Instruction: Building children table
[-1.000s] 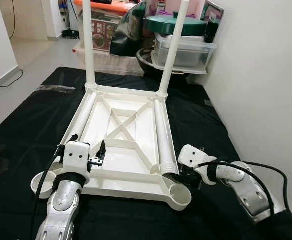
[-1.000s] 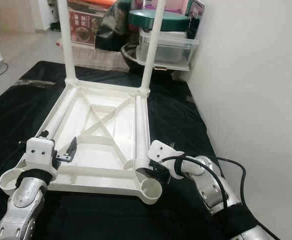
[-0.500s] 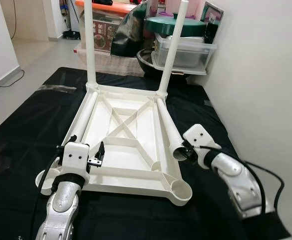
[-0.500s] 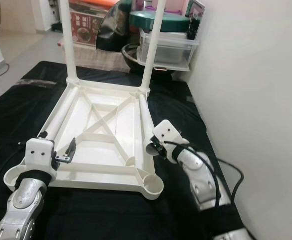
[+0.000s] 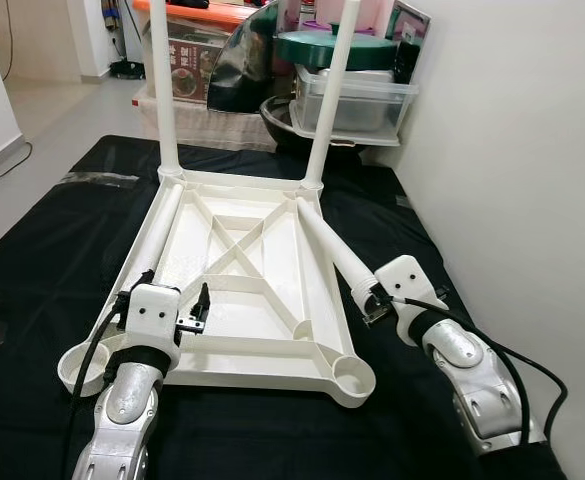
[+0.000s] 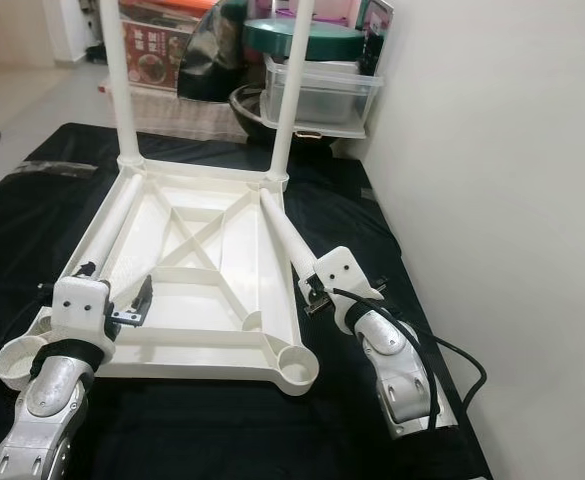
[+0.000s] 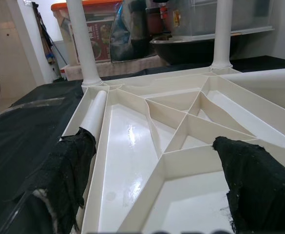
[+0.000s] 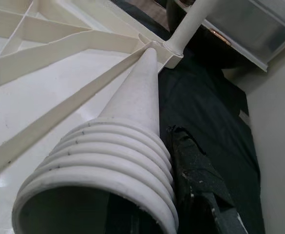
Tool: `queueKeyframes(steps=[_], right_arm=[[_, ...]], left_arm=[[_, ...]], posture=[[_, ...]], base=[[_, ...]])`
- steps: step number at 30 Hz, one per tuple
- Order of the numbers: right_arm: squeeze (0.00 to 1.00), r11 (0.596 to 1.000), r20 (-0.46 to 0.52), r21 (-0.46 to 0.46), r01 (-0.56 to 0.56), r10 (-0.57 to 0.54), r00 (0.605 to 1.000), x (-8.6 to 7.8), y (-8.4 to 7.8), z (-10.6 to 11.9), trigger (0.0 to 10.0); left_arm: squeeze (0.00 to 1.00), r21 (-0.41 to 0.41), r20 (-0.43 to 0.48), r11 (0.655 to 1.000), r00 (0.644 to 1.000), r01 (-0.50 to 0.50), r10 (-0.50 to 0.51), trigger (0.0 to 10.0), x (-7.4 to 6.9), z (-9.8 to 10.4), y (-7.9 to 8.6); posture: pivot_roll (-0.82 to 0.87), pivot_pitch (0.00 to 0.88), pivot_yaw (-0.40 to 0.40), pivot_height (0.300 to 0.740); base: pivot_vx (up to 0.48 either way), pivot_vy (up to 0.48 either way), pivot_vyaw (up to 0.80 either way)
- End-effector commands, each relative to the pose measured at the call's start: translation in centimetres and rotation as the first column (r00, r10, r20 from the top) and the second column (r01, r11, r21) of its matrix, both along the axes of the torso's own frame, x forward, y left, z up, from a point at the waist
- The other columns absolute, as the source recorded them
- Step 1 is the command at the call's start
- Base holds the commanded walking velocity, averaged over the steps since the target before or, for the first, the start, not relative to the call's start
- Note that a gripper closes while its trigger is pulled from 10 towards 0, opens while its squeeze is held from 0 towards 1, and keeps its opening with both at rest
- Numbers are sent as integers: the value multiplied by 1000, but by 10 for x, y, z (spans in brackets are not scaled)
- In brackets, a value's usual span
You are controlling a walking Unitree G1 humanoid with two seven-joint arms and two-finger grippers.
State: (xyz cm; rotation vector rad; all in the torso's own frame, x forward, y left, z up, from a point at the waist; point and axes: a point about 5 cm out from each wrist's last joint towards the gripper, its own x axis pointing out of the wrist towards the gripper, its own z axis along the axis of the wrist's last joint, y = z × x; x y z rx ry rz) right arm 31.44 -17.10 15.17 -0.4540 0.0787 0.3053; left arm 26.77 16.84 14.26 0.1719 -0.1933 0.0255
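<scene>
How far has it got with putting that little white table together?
About halfway, it seems. Two legs already stand upright in the far corners of the upside-down tabletop. The right tool is shut on a third leg, its ribbed end raised. A fourth leg lies along the left edge, near the open left tool. Both near corner sockets stand unfilled.

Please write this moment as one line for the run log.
right end effector: shut on table leg, threaded end lifted | left end effector: open over tabletop
</scene>
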Motion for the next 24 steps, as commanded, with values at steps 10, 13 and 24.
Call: queueKeyframes(steps=[10, 13, 24], right_arm=[[0, 981, 126, 156, -114, 95, 988, 4, -1, 34, 0], [0, 960, 181, 231, -159, 119, 976, 6, -16, 55, 0], [0, 667, 266, 637, -386, 280, 922, -3, -21, 80, 0]], left_arm=[[0, 6, -10, 1000, 1000, 6, -6, 10000, 0, -2, 0], [0, -27, -7, 1000, 1000, 6, -6, 10000, 1, 0, 2], [0, -535, 87, 814, 974, 224, -211, 10000, 3, 30, -3]], posture=[[50, 0, -122, 740], [44, 0, -116, 740], [65, 0, -124, 740]], base=[[0, 0, 0], [0, 0, 0], [0, 0, 0]])
